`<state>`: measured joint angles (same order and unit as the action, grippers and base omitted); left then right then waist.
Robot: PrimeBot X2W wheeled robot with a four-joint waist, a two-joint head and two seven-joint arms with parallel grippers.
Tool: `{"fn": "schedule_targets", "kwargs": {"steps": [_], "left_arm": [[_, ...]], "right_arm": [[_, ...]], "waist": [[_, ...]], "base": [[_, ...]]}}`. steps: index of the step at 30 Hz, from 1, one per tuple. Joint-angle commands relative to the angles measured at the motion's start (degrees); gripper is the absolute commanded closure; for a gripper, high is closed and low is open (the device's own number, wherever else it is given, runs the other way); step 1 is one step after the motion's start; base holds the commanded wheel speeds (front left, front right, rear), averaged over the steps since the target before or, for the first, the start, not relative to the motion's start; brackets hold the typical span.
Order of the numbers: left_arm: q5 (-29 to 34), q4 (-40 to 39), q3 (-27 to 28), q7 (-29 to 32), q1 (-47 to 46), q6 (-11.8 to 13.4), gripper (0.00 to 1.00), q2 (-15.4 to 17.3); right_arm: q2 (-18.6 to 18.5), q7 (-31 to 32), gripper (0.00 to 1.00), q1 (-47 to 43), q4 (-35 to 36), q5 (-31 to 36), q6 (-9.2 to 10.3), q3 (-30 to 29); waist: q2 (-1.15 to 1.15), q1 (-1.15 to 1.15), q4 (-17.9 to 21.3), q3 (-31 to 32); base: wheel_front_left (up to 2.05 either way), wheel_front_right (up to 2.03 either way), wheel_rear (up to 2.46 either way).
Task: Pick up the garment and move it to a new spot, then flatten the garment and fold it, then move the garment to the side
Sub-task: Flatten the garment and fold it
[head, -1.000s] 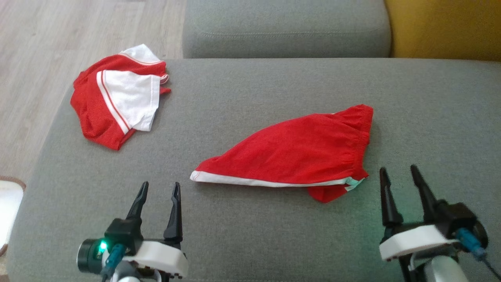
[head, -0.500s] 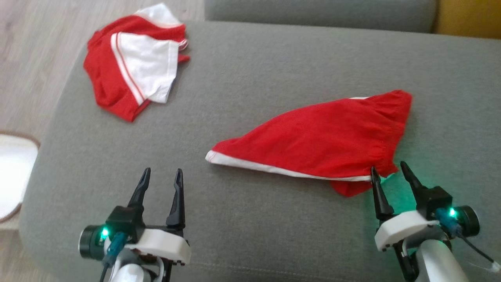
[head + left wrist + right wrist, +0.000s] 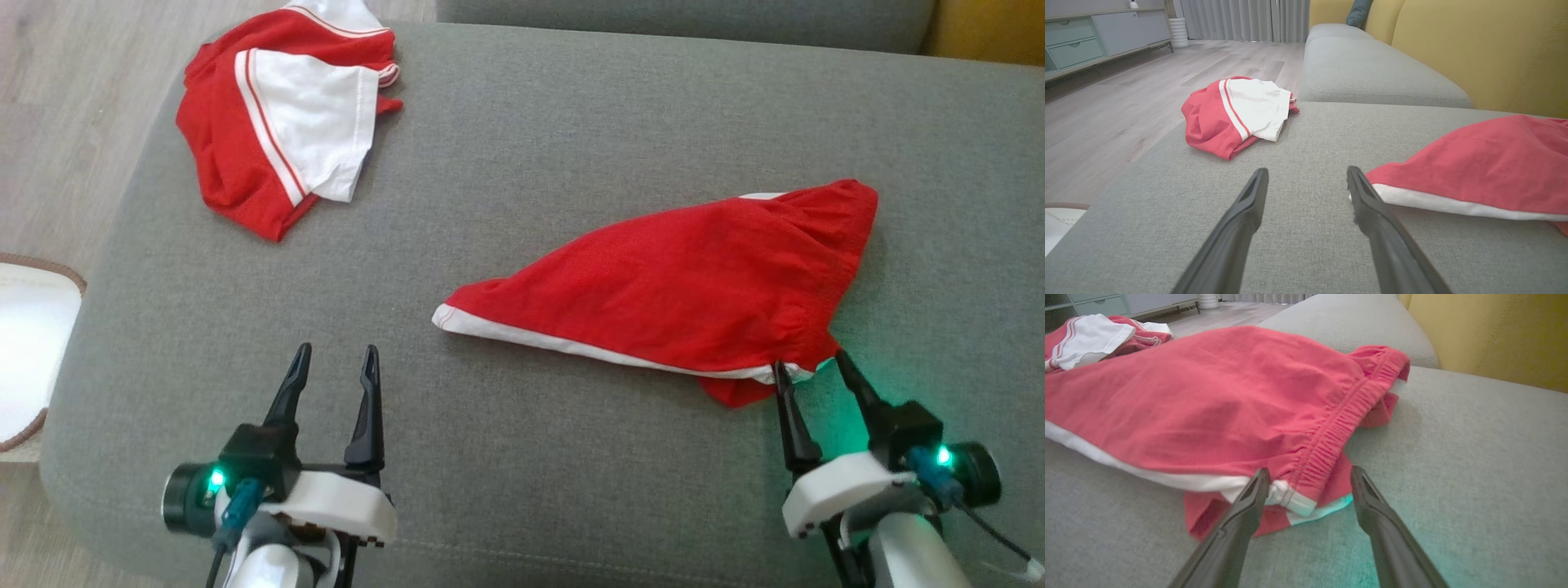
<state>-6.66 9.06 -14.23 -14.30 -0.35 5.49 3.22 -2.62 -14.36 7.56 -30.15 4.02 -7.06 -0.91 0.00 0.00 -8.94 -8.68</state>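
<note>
The red short-sleeved jersey with white sleeves and red-white striped trim lay bunched, print hidden, at the far corner of the grey fabric sofa cushion, well ahead of the left gripper and a little to its left, touched by neither arm. That gripper hung over bare cushion, fingers apart. The right gripper, fingers spread, had the elastic-waist corner of the smaller red mesh garment with white edging between its tips. Closing there would probably lift the right piece; the jersey sat near the cushion's edge, where a careless drag could spill it onto the wooden floor
</note>
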Motion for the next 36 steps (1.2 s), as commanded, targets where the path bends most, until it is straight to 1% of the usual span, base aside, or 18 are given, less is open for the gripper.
{"fn": "schedule_targets", "kwargs": {"steps": [1, 9, 15, 16, 19, 20, 21, 23, 25, 29, 32, 34, 36], "left_arm": [[0.34, -1.69, 1.91, -0.70, -2.33, -0.11, 0.00, -0.18], [0.52, -1.40, 1.76, -0.70, -2.11, -0.40, 0.00, -0.24], [0.71, -1.02, 1.69, -0.70, -1.78, -0.52, 0.00, -0.27], [0.74, -0.96, 1.69, -0.70, -1.72, -0.54, 0.00, -0.27], [0.83, -0.80, 1.72, -0.70, -1.56, -0.60, 0.00, -0.28], [0.86, -0.77, 1.74, -0.70, -1.51, -0.61, 0.00, -0.28], [0.87, -0.75, 1.76, -0.70, -1.46, -0.62, 0.00, -0.28], [0.91, -0.72, 1.85, -0.70, -1.38, -0.62, 0.00, -0.29], [0.95, -0.70, 1.95, -0.70, -1.34, -0.60, 0.00, -0.29], [1.02, -0.64, 2.01, -0.70, -1.38, -0.64, 0.00, -0.30], [1.04, -0.57, 1.97, -0.70, -1.47, -0.71, 0.00, -0.31], [1.03, -0.53, 1.99, -0.70, -1.51, -0.75, 0.00, -0.31], [1.04, -0.46, 2.08, -0.70, -1.53, -0.75, 0.00, -0.31]], "right_arm": [[-0.26, -0.63, 0.00, 0.01, 1.63, -0.30, -0.43, 1.47], [-0.26, -0.63, 0.00, -0.50, 1.61, 0.20, -0.43, 1.33], [-0.26, -0.63, 0.00, 0.32, 0.57, -0.43, -0.43, 3.50], [-0.26, -0.63, 0.03, 0.51, 0.33, -0.58, -0.43, 3.77], [-0.26, -0.63, 0.40, 1.02, -0.42, -0.90, -0.43, 4.44], [-0.26, -0.63, 0.49, 1.21, -0.71, -1.02, -0.43, 4.65], [-0.26, -0.63, 0.53, 1.45, -0.98, -1.11, -0.43, 4.78], [-0.26, -0.63, 0.56, 2.09, -1.27, -1.15, -0.43, 4.94], [-0.26, -0.63, 0.56, 2.74, -1.52, -1.31, -0.43, 5.08], [-0.26, -0.63, 0.50, 3.97, -2.30, -1.26, -0.43, 5.19], [-0.26, -0.63, 0.49, 4.67, -2.98, -0.91, -0.43, 5.29], [-0.26, -0.63, 0.54, 5.04, -3.38, -0.78, -0.43, 5.38], [-0.26, -0.63, 0.64, 5.32, -3.66, -0.82, -0.43, 5.53]], "waist": [[0.00, 0.00, 0.14, -0.06], [0.00, 0.00, 0.44, 0.08], [0.00, 0.00, 0.17, 0.64], [0.00, 0.00, 0.13, 0.76], [0.00, 0.00, 0.04, 1.06], [0.00, 0.00, 0.02, 1.15], [0.00, 0.00, 0.03, 1.21], [0.00, 0.00, 0.09, 1.26], [0.00, 0.00, 0.19, 1.27], [0.00, 0.00, 0.28, 1.15], [0.00, 0.00, 0.22, 1.04], [0.00, 0.00, 0.15, 1.01], [0.00, 0.00, 0.12, 1.06]], "base": [[0.00, 0.00, 0.00], [0.00, 0.00, 0.00], [0.00, 0.00, 0.00], [0.00, 0.00, 0.00], [0.00, 0.00, 0.00], [0.00, 0.00, 0.00], [0.00, 0.00, 0.00], [0.00, 0.00, 0.00], [0.00, 0.00, 0.00], [0.00, 0.00, 0.00], [0.00, 0.00, 0.00], [0.00, 0.00, 0.00], [0.00, 0.00, 0.00]]}}
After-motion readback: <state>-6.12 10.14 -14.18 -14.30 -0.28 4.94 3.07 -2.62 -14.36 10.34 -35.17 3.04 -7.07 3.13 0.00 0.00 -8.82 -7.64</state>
